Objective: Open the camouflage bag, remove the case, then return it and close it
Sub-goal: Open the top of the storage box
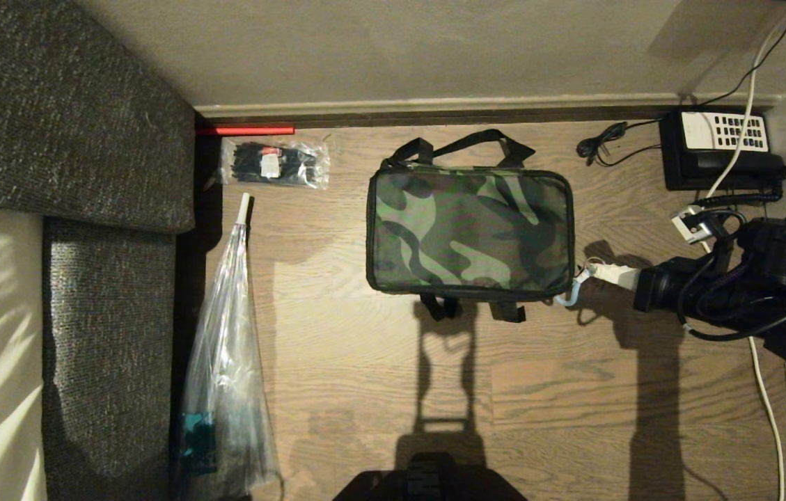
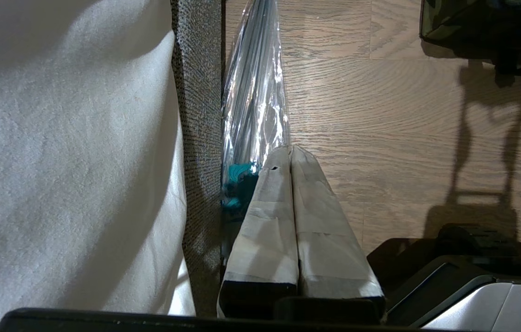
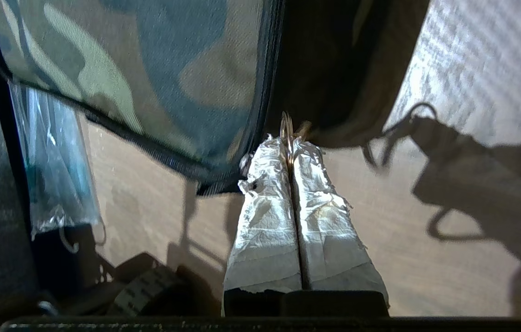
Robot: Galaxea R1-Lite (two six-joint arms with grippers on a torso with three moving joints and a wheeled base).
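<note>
- Head view: the camouflage bag (image 1: 469,233) lies flat on the wooden floor (image 1: 379,362) near the wall, lid down and zipped, its black straps (image 1: 461,145) sticking out on the wall side and the near side
- The right end effector (image 1: 591,273) reaches in from the right and sits at the bag's right near corner, its white-taped fingers pressed together on the zipper's ring pull (image 1: 569,298), a pale blue loop at that corner
- A black desk phone (image 1: 720,149) with a white keypad stands by the wall to the right of the bag, with cables around it; a clear plastic bag (image 1: 274,163) of black items lies to the bag's left, a clear umbrella (image 1: 225,355) lies along a dark sofa (image 1: 65,111); the case cannot be seen
- Left wrist view: the left end effector (image 2: 291,148) hangs clenched and empty over the floor, beside the umbrella and the sofa edge, well apart from the camouflage bag, whose corner shows at the frame's edge
- Right wrist view: the right end effector's taped fingers (image 3: 265,207) are clamped on the thin metal ring pull at the bag's zipper edge; the camouflage lid fills the upper left of the view
</note>
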